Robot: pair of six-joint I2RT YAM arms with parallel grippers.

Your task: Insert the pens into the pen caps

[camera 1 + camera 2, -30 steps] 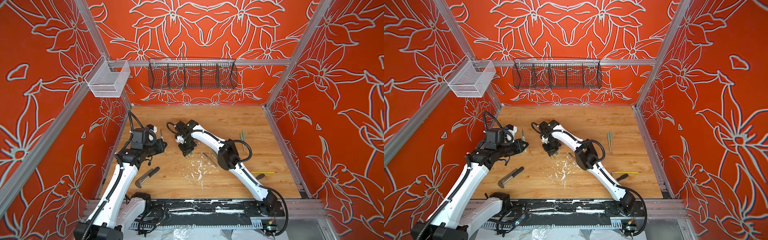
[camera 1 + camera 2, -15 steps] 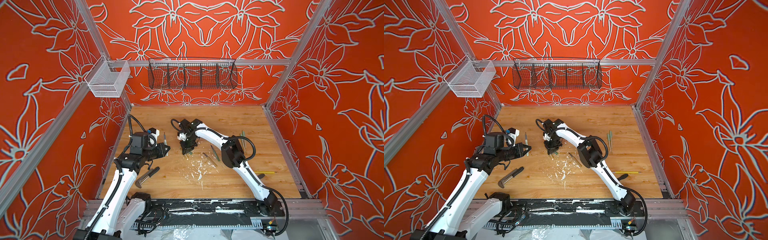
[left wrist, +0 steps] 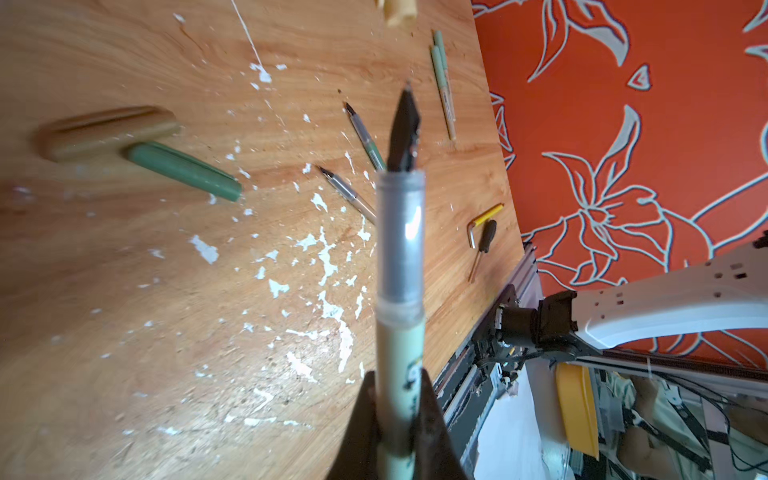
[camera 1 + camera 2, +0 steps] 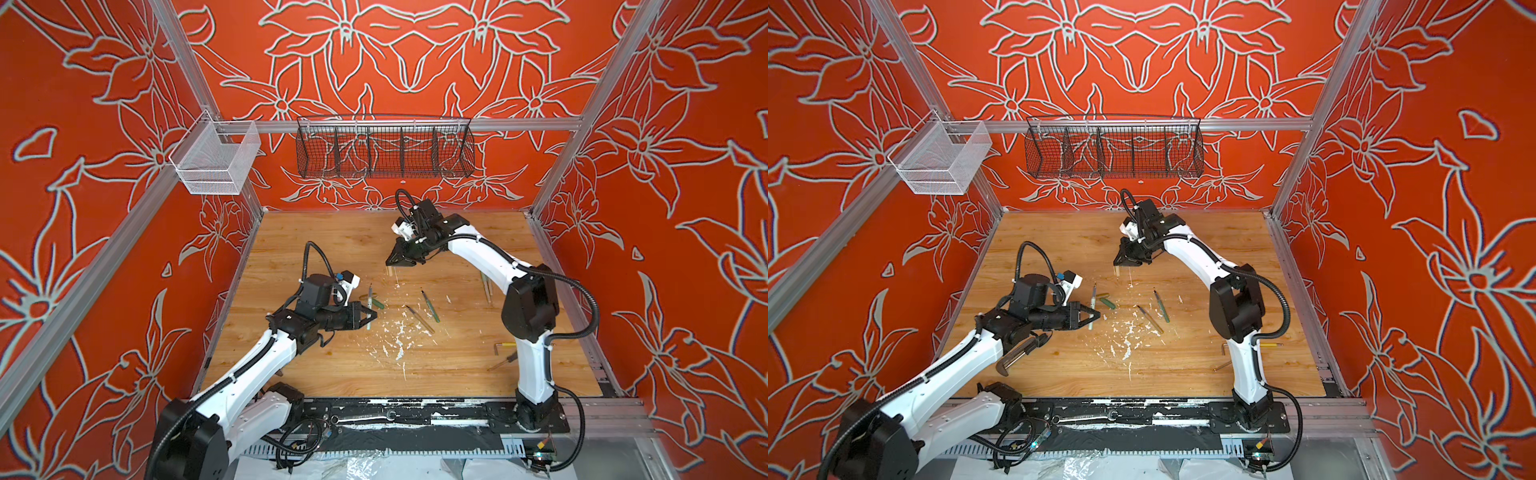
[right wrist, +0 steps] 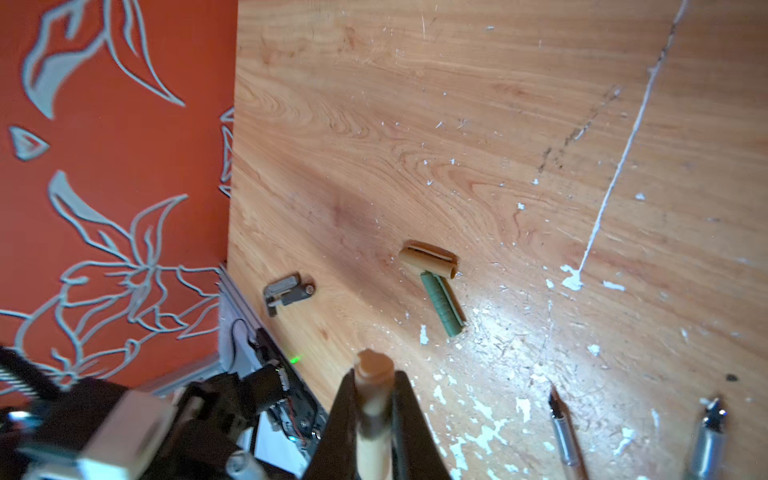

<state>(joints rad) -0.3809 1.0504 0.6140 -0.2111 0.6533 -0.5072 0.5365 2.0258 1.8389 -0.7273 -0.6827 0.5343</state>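
Your left pincer [image 3: 399, 399] is clamped on a pale green pen [image 3: 400, 249] low on its barrel, with the dark nib pointing free. Your right pincer [image 5: 375, 380] is closed on a tan cap [image 5: 374, 365], held above the counter [image 4: 332, 249] and well apart from the pen. The main risk is misalignment. The cap is blurred in the wrist view, so you cannot tell which way its mouth faces. A nib that meets the rim off-axis may twist the cap in the jaws or lever the long pen out of its grip. The tan also looks a poor match for the green barrel, so this cap may belong to another pen. Between the two pincers a loose tan cap [image 5: 428, 261] lies touching a dark green cap [image 5: 442, 305], with a dark green pen [image 4: 430, 305] and a tan pen [image 4: 419, 319] nearby, so a low approach could knock them. Two capped pens [image 3: 444, 87], a hex key [image 3: 488, 214], a screwdriver [image 3: 487, 237] and a grey tool [image 5: 286, 293] lie off to the sides, out of your way.
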